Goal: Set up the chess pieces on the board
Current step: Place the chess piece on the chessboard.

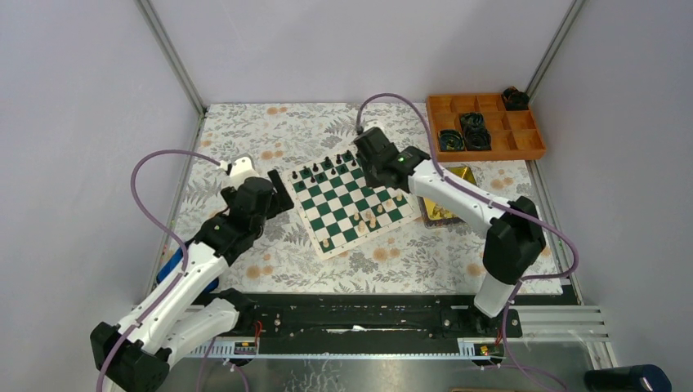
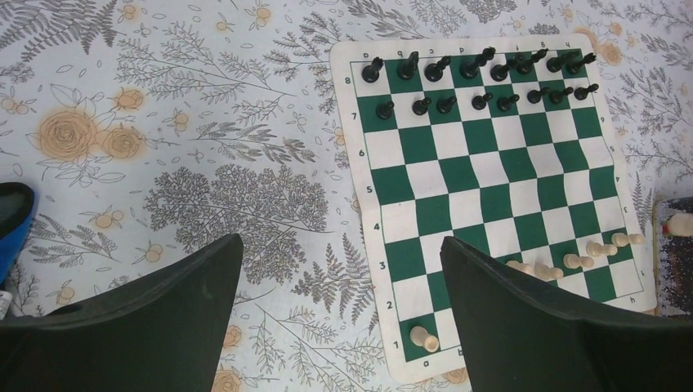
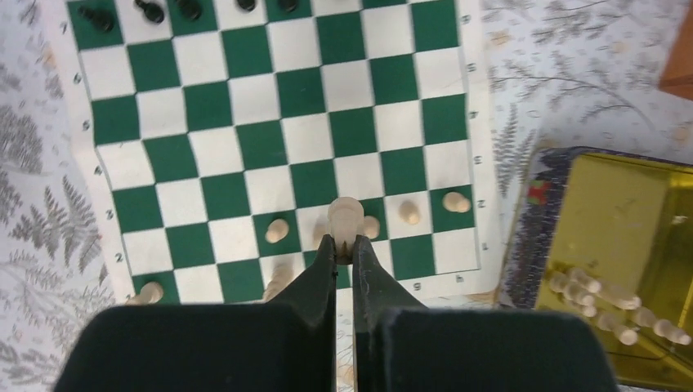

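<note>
The cream piece [image 3: 345, 214], pinched by the right fingers [image 3: 323, 278] over the board's [image 3: 245, 122] near rows, looks light, stiff and tippy, so it is best gripped at the neck. Sixteen black pieces [image 2: 472, 67] stand set, perhaps six cream ones, with more in the tin [image 3: 629, 196]. The left fingers [image 2: 163, 318] hang spread over the surface [image 2: 204, 122].

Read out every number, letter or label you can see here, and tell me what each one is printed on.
"8", "7", "6", "5", "4", "3", "2", "1": rank numbers along the pale border of the board, left wrist view.
"g", "h": file letters on the same border, right wrist view.
Other file letters on the border: too small to read.
Small red and green mark on the gold tin: too blurred to read.
No other text is visible.
</note>
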`<state>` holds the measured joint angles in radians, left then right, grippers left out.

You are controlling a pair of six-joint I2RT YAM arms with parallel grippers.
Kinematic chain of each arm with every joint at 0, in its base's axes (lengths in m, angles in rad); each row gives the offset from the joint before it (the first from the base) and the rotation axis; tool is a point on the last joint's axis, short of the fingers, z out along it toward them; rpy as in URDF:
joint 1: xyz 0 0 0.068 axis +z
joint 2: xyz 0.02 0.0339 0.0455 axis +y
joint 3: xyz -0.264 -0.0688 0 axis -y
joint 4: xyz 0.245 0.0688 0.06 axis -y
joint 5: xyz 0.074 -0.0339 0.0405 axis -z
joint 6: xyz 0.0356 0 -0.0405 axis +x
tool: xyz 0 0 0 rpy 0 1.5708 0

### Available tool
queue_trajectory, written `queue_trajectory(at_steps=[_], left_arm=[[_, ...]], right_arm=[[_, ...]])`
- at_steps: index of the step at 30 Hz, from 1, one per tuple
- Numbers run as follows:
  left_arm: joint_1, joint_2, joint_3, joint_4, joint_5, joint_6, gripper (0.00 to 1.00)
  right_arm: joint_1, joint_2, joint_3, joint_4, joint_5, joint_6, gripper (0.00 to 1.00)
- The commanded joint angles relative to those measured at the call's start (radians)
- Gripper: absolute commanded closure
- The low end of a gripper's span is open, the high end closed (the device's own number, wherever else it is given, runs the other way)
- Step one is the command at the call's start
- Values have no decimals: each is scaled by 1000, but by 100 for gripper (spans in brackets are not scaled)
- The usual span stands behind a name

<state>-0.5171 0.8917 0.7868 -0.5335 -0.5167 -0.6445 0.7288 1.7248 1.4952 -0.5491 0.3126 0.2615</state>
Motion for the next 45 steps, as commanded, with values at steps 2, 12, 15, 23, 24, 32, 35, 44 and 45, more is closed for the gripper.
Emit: queue_trajectory(at_steps=[2, 12, 15, 23, 24, 32, 35, 44, 45], left_arm=[[-3, -31, -7, -49, -40, -34, 1], [-3, -88, -26, -95, -49, -66, 1], [-3, -100, -30, -98, -49, -70, 1], [-3, -121, -42, -109, -46, -68, 1], [-3, -125, -44, -109, -46, -66, 1], [-3, -134, -48, -109, -39, -54, 1], [-4, -138, -49, -109, -36, -51, 1], [-7, -143, -52, -108, -31, -50, 1], [-7, -143, -52, -108, -31, -50, 1]], right_arm=[[81, 34, 38, -25, -25, 5, 100], [239, 115, 64, -35, -78, 16, 100], [282, 156, 73, -33, -94, 23, 100], [354, 231, 87, -34, -99, 42, 100], [358, 237, 84, -33, -97, 44, 100], [362, 268, 75, -63, -63, 71, 100], [362, 276, 70, -69, -52, 75, 100], [351, 286, 54, -71, -39, 96, 100], [346, 282, 42, -65, -42, 97, 100]])
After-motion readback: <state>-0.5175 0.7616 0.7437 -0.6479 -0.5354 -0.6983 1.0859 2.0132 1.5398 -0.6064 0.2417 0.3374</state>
